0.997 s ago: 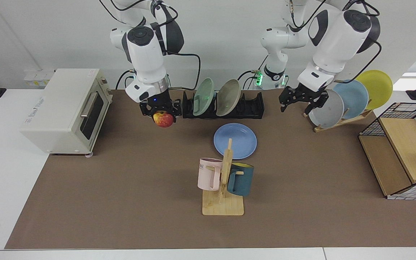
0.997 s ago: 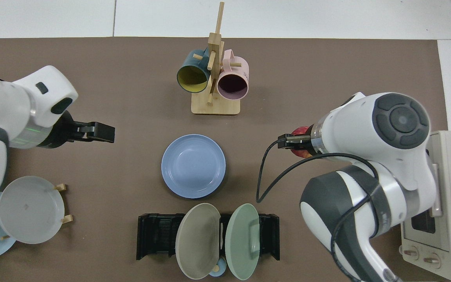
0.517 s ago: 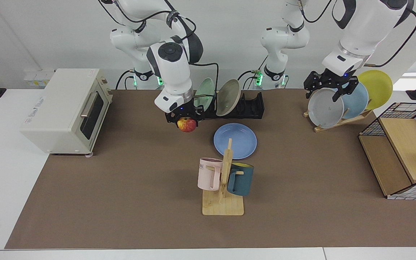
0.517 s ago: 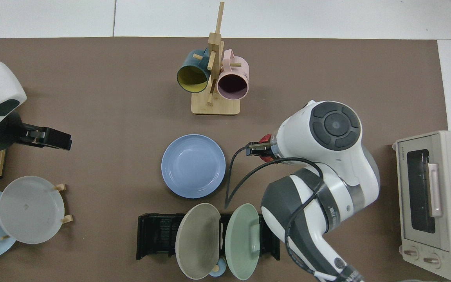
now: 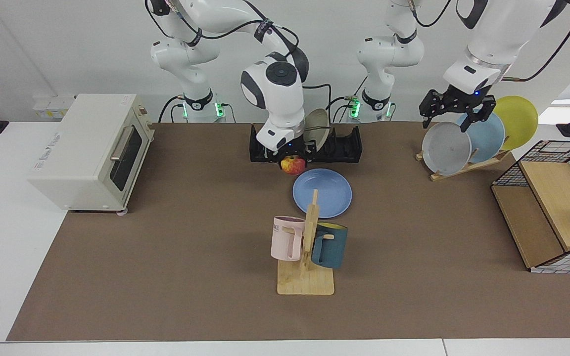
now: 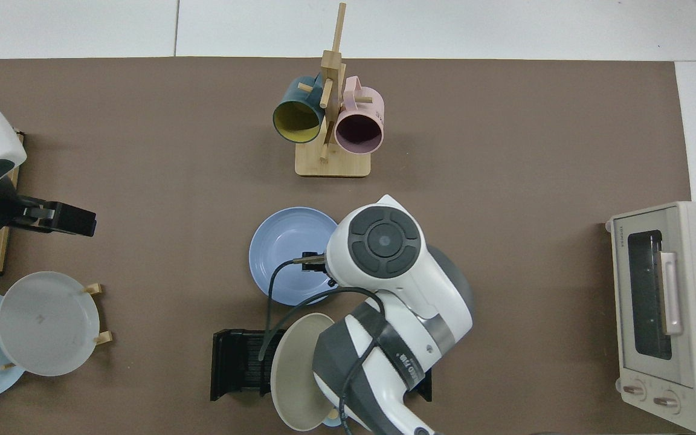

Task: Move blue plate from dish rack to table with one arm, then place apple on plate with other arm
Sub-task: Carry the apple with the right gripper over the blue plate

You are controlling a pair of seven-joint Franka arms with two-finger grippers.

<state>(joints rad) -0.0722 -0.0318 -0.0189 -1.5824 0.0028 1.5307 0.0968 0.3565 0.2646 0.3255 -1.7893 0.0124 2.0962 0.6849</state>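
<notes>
Blue plate (image 5: 322, 193) flat on the brown mat of the worktop (image 5: 166, 257), just in front of the black dish rack (image 5: 344, 146) and behind the wooden mug stand (image 5: 306, 277) with its pink mug (image 5: 287, 237) and dark teal mug (image 5: 329, 244). Apple (image 5: 292, 165) clamped in the right hand (image 5: 292, 161), held above the mat at the plate's rim on the toaster oven side, clear of the plate's surface. From above, apple hidden under the right arm's wrist; only the hand's tip (image 6: 310, 260) showing over the blue plate (image 6: 290, 254). In the dish rack (image 6: 236, 362), a beige-grey plate (image 6: 293, 374) standing on edge. Left hand (image 5: 455, 106) raised in front of the light wooden plate stand (image 5: 463, 165) with its grey (image 5: 443, 148), pale blue (image 5: 488, 133) and yellow (image 5: 517, 121) plates, fingers apart, holding nothing, waiting. Cream toaster oven (image 5: 87, 151) at one end of the worktop, a wire-and-wood basket (image 5: 552, 207) at the other.
</notes>
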